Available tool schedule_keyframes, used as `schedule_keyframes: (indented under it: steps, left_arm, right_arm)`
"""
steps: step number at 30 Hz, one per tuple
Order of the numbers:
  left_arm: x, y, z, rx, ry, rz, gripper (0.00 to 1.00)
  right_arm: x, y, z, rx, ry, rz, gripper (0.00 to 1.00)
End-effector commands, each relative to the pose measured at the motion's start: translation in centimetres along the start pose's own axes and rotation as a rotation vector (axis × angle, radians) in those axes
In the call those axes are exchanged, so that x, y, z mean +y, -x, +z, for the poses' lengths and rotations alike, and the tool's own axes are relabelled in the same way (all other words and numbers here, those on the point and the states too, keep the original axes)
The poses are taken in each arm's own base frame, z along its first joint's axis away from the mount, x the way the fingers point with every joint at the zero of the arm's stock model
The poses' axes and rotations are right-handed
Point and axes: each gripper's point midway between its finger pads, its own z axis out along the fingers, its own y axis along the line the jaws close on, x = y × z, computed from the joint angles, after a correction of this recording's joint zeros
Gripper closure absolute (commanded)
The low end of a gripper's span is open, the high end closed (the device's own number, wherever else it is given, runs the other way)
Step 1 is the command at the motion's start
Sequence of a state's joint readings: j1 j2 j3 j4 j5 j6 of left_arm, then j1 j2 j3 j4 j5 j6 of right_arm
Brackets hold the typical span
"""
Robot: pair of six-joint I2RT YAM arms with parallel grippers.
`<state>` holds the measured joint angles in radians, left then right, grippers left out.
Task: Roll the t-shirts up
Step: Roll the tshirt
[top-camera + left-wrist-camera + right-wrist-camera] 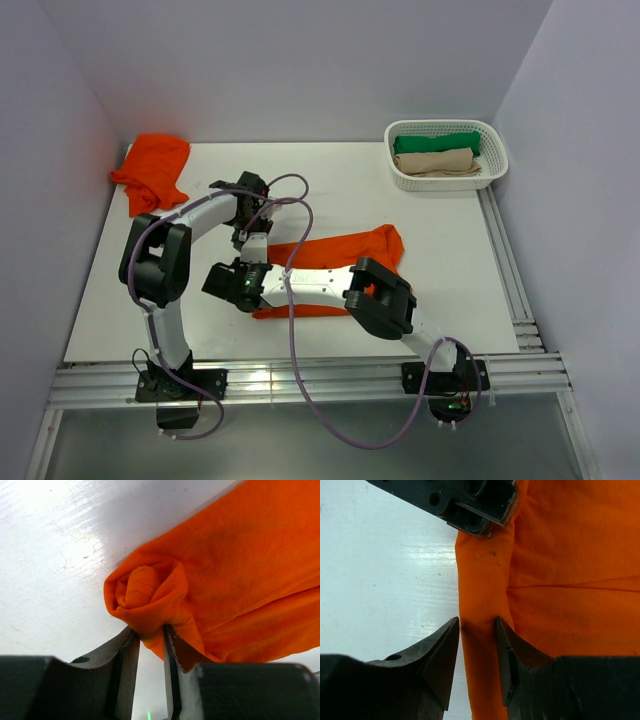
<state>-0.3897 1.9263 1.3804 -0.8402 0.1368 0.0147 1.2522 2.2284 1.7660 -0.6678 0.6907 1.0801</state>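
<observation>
- The orange t-shirt I am rolling point(340, 262) lies flat in the middle of the desk point(450, 260), stretched left to right. Both my arms meet at its left end, because the roll has to begin from one short edge.
- My left jaws point(150, 635) are nearly closed on a bunch of that cloth. In the left wrist view the end is already curled into a small tight spiral point(142, 592), and I pinch just beneath it so the curl cannot spring open.
- My right jaws point(477, 630) straddle the folded left edge of the same shirt. The two fingers stand close on either side of the cloth and appear to press it. I judge this a grip on the edge, though I cannot tell how firm it is.
- Holding the edge at two places along its width should keep the roll even.
- My left arm reaches forward from its base, bends at the elbow and turns inward and down to the shirt.
- My right arm lies low across the desk from the right base, its forearm over the shirt and its wrist beside the left one.
- A second orange t-shirt point(152, 170) waits crumpled at the far left corner.
- The white basket point(446, 180) at the far right holds a green bundle point(436, 142) and a tan one point(438, 164).
</observation>
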Motion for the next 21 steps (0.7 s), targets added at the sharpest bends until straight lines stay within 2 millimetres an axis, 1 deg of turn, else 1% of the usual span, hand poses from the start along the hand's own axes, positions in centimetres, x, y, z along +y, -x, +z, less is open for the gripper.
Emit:
schedule_keyframes:
  steps: [1, 9, 13, 16, 17, 18, 20, 21]
  left_arm:
    - [-0.1, 1.3, -0.7, -0.031, 0.011, 0.020, 0.70]
    - [-0.2, 1.7, -1.1, -0.034, 0.009, 0.025, 0.64]
    - [-0.2, 2.0, -1.2, -0.037, 0.011, 0.027, 0.62]
    - [-0.3, 2.4, -1.6, -0.044, 0.005, 0.031, 0.59]
    - [-0.4, 2.6, -2.0, -0.049, -0.001, 0.032, 0.55]
    - [-0.4, 2.8, -2.1, -0.053, -0.002, 0.034, 0.53]
    - [-0.7, 3.6, -2.9, -0.075, -0.017, 0.042, 0.47]
    - [-0.8, 3.6, -3.2, -0.072, -0.026, 0.043, 0.45]
  right_arm:
    - [-0.6, -0.6, 0.5, -0.005, -0.034, -0.001, 0.57]
    - [-1.7, -2.3, 1.1, 0.040, -0.090, -0.041, 0.52]
    - [-1.8, -2.9, 1.4, 0.058, -0.096, -0.049, 0.52]
    - [-2.0, -3.4, 1.7, 0.074, -0.108, -0.059, 0.52]
    - [-1.9, -3.5, 1.7, 0.078, -0.108, -0.059, 0.52]
    - [-2.0, -3.5, 1.8, 0.079, -0.113, -0.058, 0.52]
    - [-1.9, -3.7, 1.9, 0.080, -0.098, -0.044, 0.58]
    - [-1.7, -3.4, 1.5, 0.091, -0.074, -0.023, 0.61]
